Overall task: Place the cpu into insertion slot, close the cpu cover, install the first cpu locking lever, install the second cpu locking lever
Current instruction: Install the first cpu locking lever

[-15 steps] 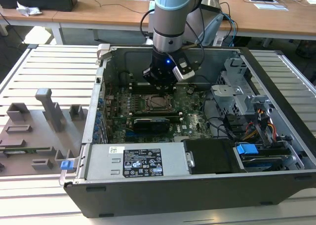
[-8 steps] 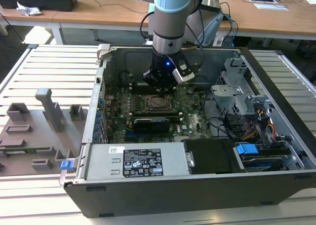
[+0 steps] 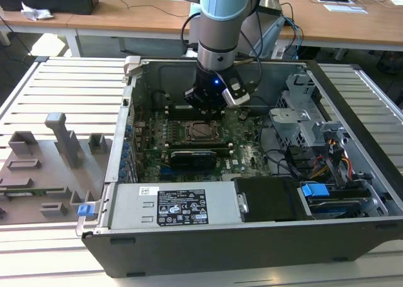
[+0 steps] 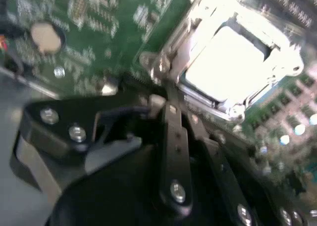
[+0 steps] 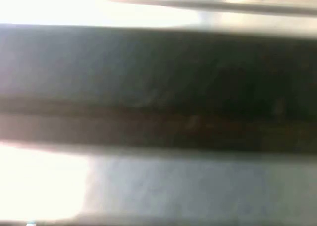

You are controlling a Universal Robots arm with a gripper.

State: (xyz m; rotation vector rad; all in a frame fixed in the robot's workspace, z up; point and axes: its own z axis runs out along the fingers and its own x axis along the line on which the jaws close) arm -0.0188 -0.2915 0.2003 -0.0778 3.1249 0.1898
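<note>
In the second wrist view the cpu (image 4: 225,62) lies flat in the insertion slot (image 3: 203,131), its silver top glaring bright. The cpu cover (image 4: 280,55) lies down around it as a metal frame. A metal lever end (image 4: 154,62) sits at the socket's corner beside the frame. My gripper (image 4: 171,104) is shut with nothing in it, its dark tip right at that edge of the socket. In the exterior view the gripper (image 3: 206,111) hangs low over the green motherboard (image 3: 249,155), at the far edge of the socket.
The open computer case (image 3: 126,142) walls in the board on all sides. A long black card (image 3: 198,155) lies just in front of the socket. The power supply (image 3: 170,205) is in front, with a metal drive cage (image 3: 302,120) and cables (image 3: 327,161) on the exterior view's right. A grey fixture plate (image 3: 50,167) lies outside on the left.
</note>
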